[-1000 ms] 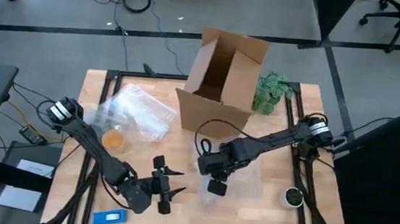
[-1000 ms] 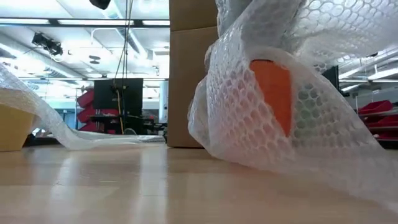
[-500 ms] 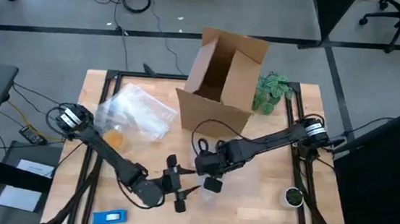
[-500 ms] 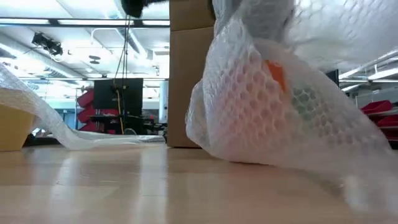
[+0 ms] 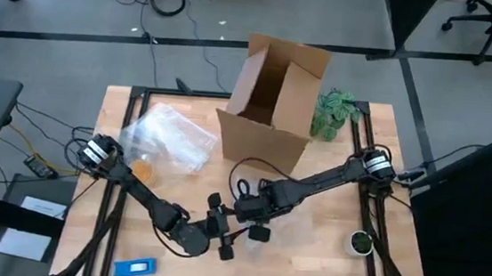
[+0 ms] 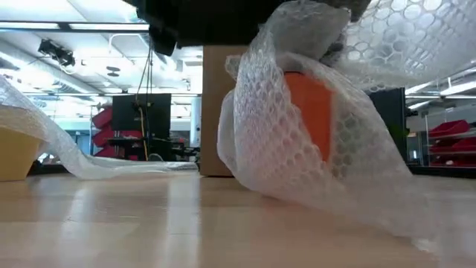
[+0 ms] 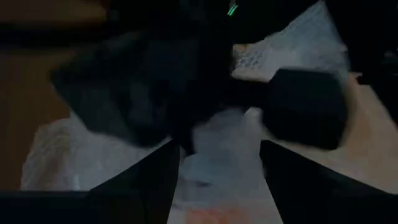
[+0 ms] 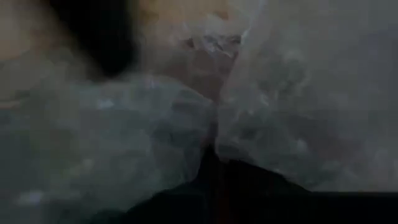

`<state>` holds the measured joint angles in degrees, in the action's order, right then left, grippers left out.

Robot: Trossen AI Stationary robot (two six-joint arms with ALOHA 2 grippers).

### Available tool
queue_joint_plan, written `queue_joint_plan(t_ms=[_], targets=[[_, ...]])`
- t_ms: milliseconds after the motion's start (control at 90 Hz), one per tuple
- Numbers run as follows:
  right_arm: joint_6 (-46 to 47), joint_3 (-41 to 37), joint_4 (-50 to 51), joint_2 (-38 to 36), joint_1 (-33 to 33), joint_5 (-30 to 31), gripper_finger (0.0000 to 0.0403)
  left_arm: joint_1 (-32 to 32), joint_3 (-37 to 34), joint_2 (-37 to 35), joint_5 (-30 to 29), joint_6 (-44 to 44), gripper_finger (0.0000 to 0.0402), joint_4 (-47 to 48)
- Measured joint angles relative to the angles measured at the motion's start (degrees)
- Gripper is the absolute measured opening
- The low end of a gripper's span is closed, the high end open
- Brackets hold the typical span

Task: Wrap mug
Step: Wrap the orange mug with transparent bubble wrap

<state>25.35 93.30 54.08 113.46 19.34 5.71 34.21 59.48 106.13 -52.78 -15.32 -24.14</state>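
Observation:
The orange mug stands on the table under a sheet of bubble wrap that is draped over and around it. In the high view the mug is hidden beneath the two grippers. My right gripper is above the mug, shut on the bubble wrap. My left gripper is open, right beside it on the left, with its fingers on either side of a bulge of wrap. I cannot tell whether they touch it. My right gripper holds a gathered part of the bubble wrap above the mug, between its shut fingers, coming from above and from the table's right. The wrap hangs from the hold over the mug, and its lower edges lie on the table.
An open cardboard box stands at the far middle, with a green plant beside it. More bubble wrap and a yellow bowl lie at the left. A blue item is near the front left and a small dark green round object at the right.
My left gripper has gone toward the table's right, up to the wrapped mug. My right gripper has gone toward the table's left with the wrap, drawing it farther over the mug. The wrapped bundle has shifted left in the low view.

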Motion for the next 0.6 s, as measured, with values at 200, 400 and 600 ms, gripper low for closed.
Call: queue_joint_plan(t_ms=[200, 400, 600], targets=[[0.67, -0.09, -0.14, -6.7, 0.96, 0.94, 0.0, -1.16, -0.04, 1.21, 1.04, -1.74, 0.0209, 0.47], [1.99, 0.02, -3.49, -9.95, 2.02, 3.49, 0.0, -1.43, -0.02, 1.29, 0.74, -1.44, 0.0209, 1.57], [1.88, -1.17, -6.23, -8.56, 1.98, 3.65, 0.0, -1.48, -0.02, 0.93, 0.47, -0.25, 0.0209, 1.99]])
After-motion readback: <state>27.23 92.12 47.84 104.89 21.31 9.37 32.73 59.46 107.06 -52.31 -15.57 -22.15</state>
